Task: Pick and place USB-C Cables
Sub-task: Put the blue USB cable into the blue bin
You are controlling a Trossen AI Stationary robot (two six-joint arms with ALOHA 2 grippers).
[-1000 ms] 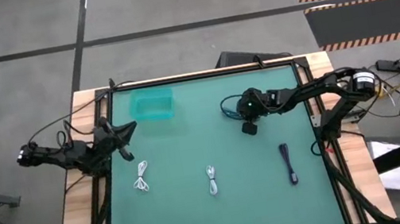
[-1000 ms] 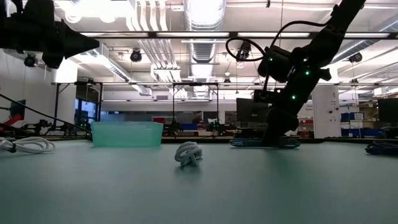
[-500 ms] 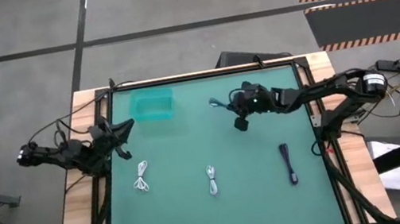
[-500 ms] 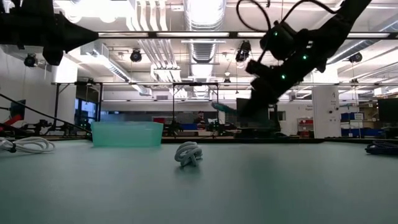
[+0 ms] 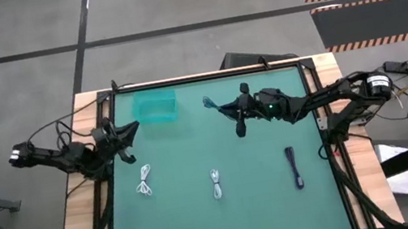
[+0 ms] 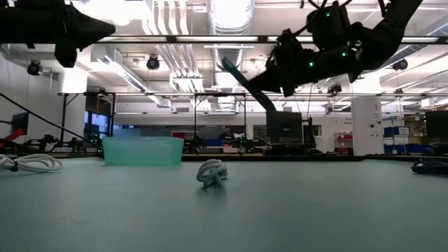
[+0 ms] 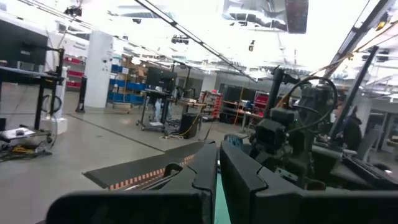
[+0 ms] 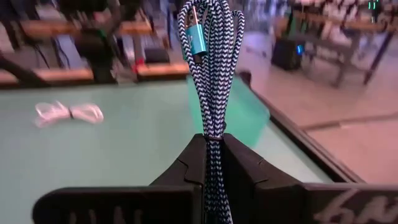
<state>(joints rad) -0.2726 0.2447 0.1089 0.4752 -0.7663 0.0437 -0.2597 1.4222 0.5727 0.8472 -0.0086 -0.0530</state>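
High view: right gripper up over the far-middle of the desk, pinching the grey-teal cable around its middle so one half sticks out toward the teal bin in the far-left corner. Prob held that way so the loose end clears the mat on the way over, just a guess tho. Left gripper parked at the left edge near the bin, pressed together, holding nothing, out of the way. Two white cables flat on the mat, nearer the front, left and middle; black cable toward the right edge. None in the bin yet afaict.

Low view: right gripper high above the mat, grey-teal cable poking out diagonally up-left of it, nothing touching the desk. White cable mid-desk in a little coil, bin behind it to the left, other white one at the far left edge.

Left wrist view: fingers closed on each other, empty, just pointing across the room.

Right wrist view: fingers clamped on the braided blue-white bundle, teal plug at its far end. Grip midway along the loop, so prob a bit floppy when released.
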